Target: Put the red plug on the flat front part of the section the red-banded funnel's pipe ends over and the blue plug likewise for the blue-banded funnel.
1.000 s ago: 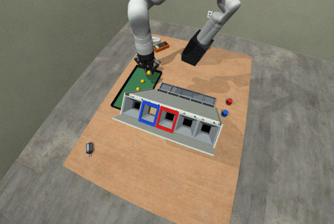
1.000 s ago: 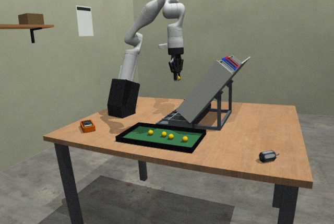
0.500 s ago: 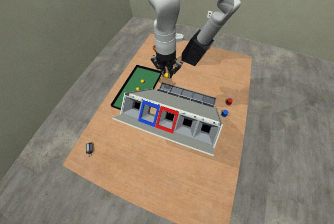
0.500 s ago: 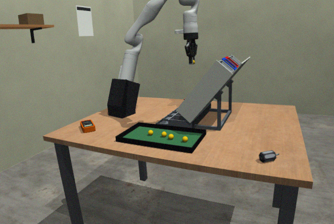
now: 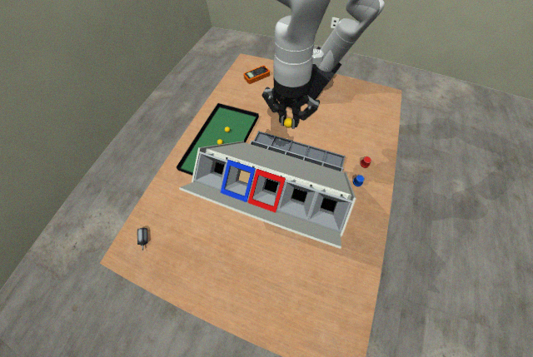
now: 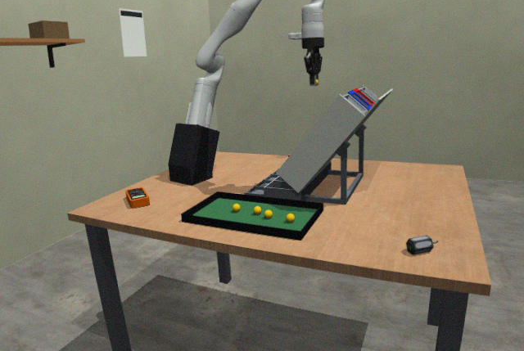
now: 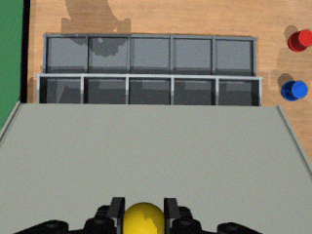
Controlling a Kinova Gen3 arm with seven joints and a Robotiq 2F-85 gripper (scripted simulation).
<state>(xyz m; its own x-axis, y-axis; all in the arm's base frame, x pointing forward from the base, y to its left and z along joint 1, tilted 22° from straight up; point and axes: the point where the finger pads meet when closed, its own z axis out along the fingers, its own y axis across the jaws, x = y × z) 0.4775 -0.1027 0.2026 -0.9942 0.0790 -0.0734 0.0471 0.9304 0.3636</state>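
Observation:
My gripper (image 5: 288, 123) (image 6: 314, 81) (image 7: 143, 214) is shut on a yellow marble (image 5: 288, 121) (image 6: 316, 82) (image 7: 143, 223), high above the sloping cover (image 6: 321, 144) (image 7: 146, 146). At the cover's top edge, the blue-banded funnel (image 5: 234, 196) is beside the red-banded funnel (image 5: 263, 207). The red plug (image 5: 365, 161) (image 7: 300, 41) and blue plug (image 5: 358, 180) (image 7: 294, 91) stand on the table beside the row of sections. The flat front parts of the sections (image 7: 171, 54) hold no plug or marble. The cover hides the pipes.
The green marble tray (image 5: 237, 108) (image 6: 241, 227) lies beside the cover with several yellow marbles in it. An orange meter (image 5: 256, 74) (image 6: 137, 197) lies near the robot's base (image 6: 192, 152). A small grey motor (image 5: 142, 236) (image 6: 419, 245) lies near the table's far corner from the base.

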